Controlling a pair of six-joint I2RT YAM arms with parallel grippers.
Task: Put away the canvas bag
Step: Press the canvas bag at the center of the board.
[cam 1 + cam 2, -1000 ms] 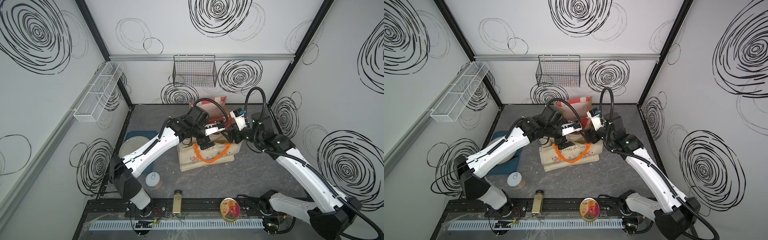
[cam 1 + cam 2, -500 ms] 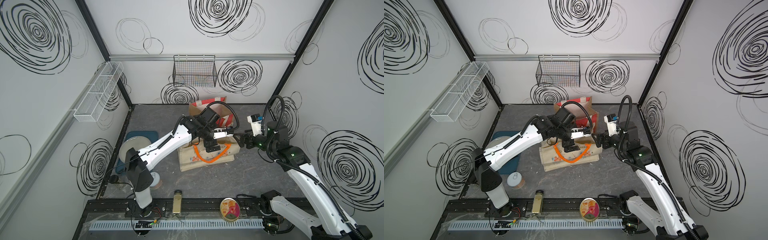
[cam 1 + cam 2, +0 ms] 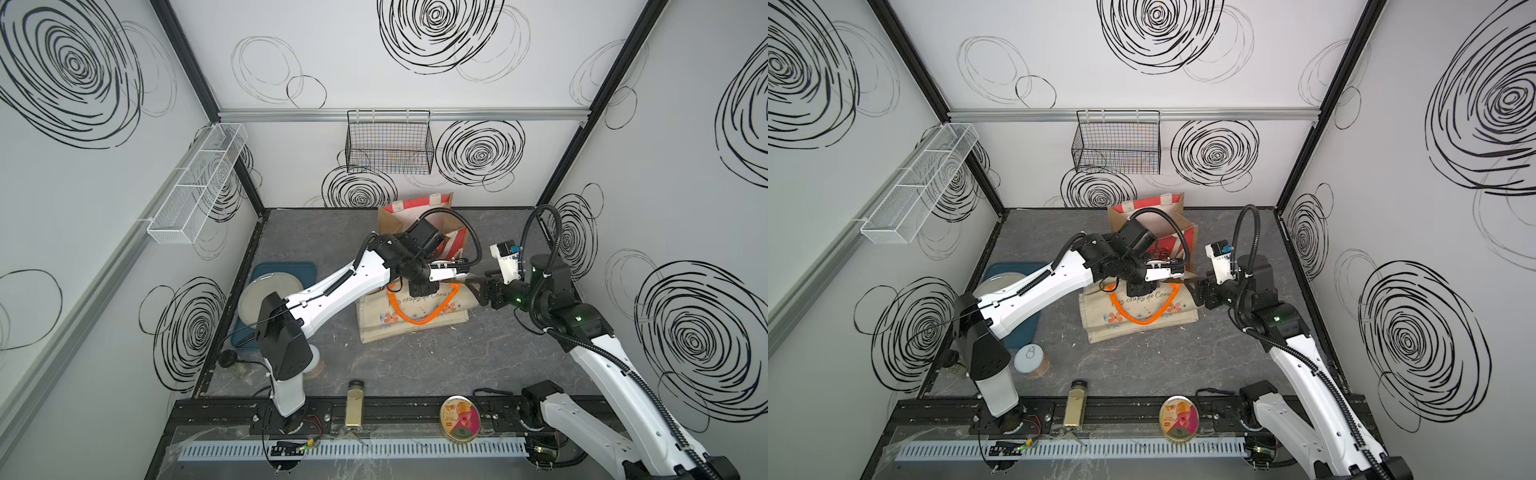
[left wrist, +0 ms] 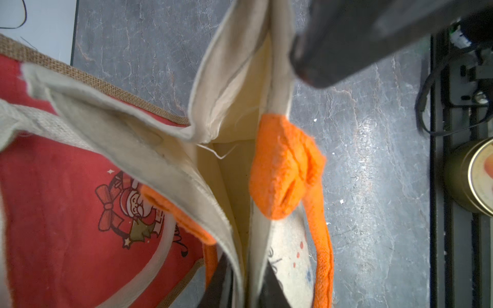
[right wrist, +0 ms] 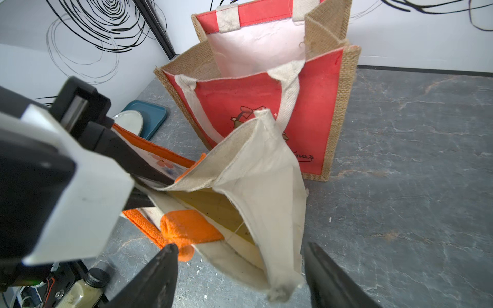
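The canvas bag (image 3: 411, 320) lies on its side in the middle of the table (image 3: 415, 365), just in front of the upright red jute bag (image 3: 415, 208), with its mouth lifted off the surface. The left gripper (image 4: 244, 285) is closing its jaws on the cream rim, both layers of cloth between them. The right gripper (image 5: 240, 248) has its jaws spread, one on each side of the sagging corner of the mouth and not gripping.

It looks like a light, limp thing. The cloth droops wherever it isn't held, so I'd expect it to fold and swing rather than keep a shape. The weave should give the pads plenty of bite; slipping seems unlikely, and nothing about it is fragile. The best holds, to my eye, are the doubled hem of the rim and the thick orange patch (image 4: 285, 170) where a handle is stitched on. A second pinch on the free corner would keep the mouth from collapsing.

As for containers — the canvas bag shows only a bare yellowish lining through its mouth, with nothing inside that I can see. The red jute bag stands open, and the part of its pale interior that shows is empty. The black wire basket (image 3: 388, 145) hangs on the back wall; I cannot tell whether anything is in it. The white mesh shelf (image 3: 199, 183) on the side wall looks bare.
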